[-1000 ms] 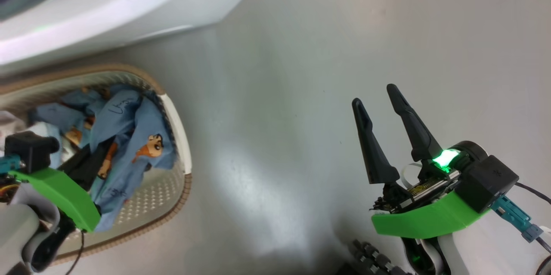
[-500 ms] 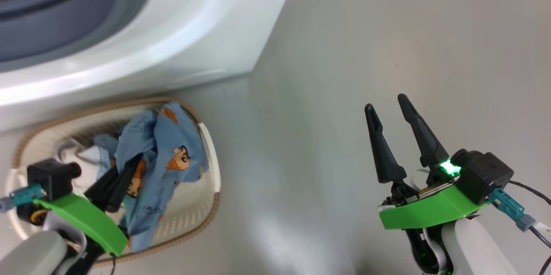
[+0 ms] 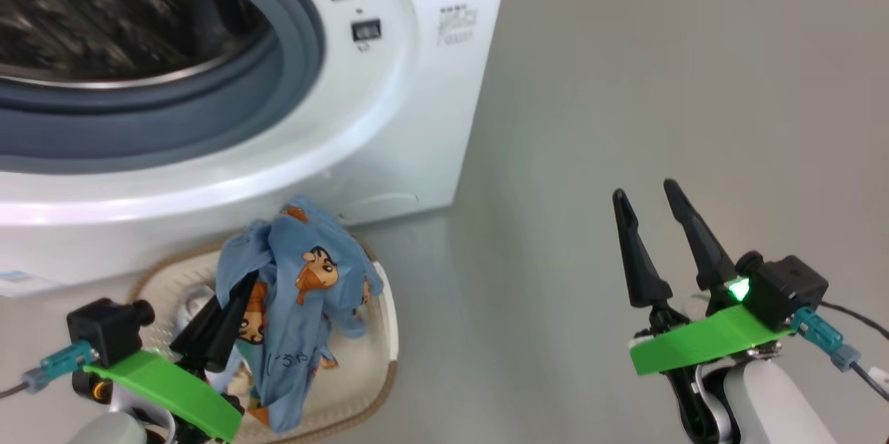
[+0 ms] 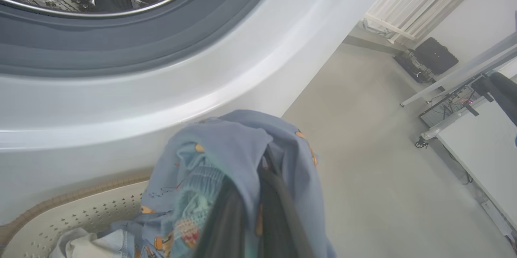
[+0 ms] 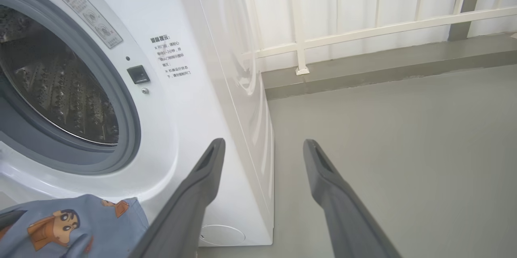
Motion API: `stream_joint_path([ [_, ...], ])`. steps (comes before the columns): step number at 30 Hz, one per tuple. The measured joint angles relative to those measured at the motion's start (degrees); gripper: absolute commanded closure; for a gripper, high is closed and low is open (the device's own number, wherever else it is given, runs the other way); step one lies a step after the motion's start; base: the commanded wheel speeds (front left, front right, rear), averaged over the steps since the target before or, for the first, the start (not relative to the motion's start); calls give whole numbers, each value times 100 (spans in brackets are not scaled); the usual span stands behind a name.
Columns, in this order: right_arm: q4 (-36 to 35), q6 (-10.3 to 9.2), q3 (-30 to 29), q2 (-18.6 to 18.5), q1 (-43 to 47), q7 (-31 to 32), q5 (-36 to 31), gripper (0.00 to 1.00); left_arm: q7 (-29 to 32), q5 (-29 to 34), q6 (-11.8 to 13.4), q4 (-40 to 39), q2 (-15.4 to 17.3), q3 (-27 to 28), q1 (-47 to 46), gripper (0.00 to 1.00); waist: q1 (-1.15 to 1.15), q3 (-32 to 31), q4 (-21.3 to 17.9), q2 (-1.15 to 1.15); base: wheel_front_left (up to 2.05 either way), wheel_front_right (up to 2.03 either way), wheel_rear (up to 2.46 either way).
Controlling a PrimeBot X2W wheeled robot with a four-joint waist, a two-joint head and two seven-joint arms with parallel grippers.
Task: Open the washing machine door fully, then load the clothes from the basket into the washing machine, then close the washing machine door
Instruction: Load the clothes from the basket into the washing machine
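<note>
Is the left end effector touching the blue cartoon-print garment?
Touching. The head view shows the left end effector shut on the garment; the left wrist view shows cloth draped over its fingers.

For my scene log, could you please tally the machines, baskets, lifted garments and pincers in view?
White boxy front-loading washing machine: 1
Cream perforated plastic basket: 1
Lifted light-blue cartoon-print garment: 1
Dark two-fingered pincers: 2 (left pincer, right pincer)
Total: 5

Head camera tilted up: washing machine (image 3: 417,117) drum (image 3: 104,13) now in frame. Arm with left gripper (image 3: 236,294) raised; pinched light-blue garment (image 3: 305,284) lifted out, now hanging over basket (image 3: 387,333), probably clear of other cloth.
</note>
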Motion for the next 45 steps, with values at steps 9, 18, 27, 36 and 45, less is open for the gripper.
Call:
stream_joint_path([
  [9, 292, 0, -113, 1, 218, 0, 0, 0, 0, 282, 0, -109, -327, 670, 485, 100, 0, -728, 251, 0, 0, 0, 0],
  [18, 535, 0, -211, 1, 345, 0, -42, 0, 0, 802, 0, -189, -590, 1198, 778, 100, 0, -1307, 469, 0, 0, 0, 0],
  [27, 610, 0, -359, 3, 505, 0, -107, 0, -1, 1190, 87, -477, -787, 1595, 950, 100, 1, -1728, 698, 0, 0, 0, 0],
  [36, 735, 0, -357, 3, 531, 0, -181, 0, -1, 1284, 263, -586, -784, 1641, 1006, 100, 1, -1856, 767, 0, 0, 0, 0],
  [45, 761, 0, -324, 3, 531, 0, -204, 0, -1, 1291, 289, -502, -794, 1684, 994, 100, 1, -1824, 711, 0, 0, 0, 0],
])
